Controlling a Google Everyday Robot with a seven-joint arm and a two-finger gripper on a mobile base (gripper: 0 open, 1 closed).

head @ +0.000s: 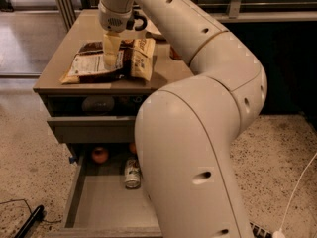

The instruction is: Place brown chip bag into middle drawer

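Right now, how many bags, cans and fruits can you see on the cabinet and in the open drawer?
Bags: 1, the brown chip bag, on the cabinet top.
Cans: 1, in the middle drawer.
Round fruit: 1 in clear view, same drawer.
Total: 3.
Gripper sits over the brown chip bag.

Brown chip bag [89, 64] flat on cabinet top [81, 33] under the tool [111, 53]; middle drawer [106, 205] open below.
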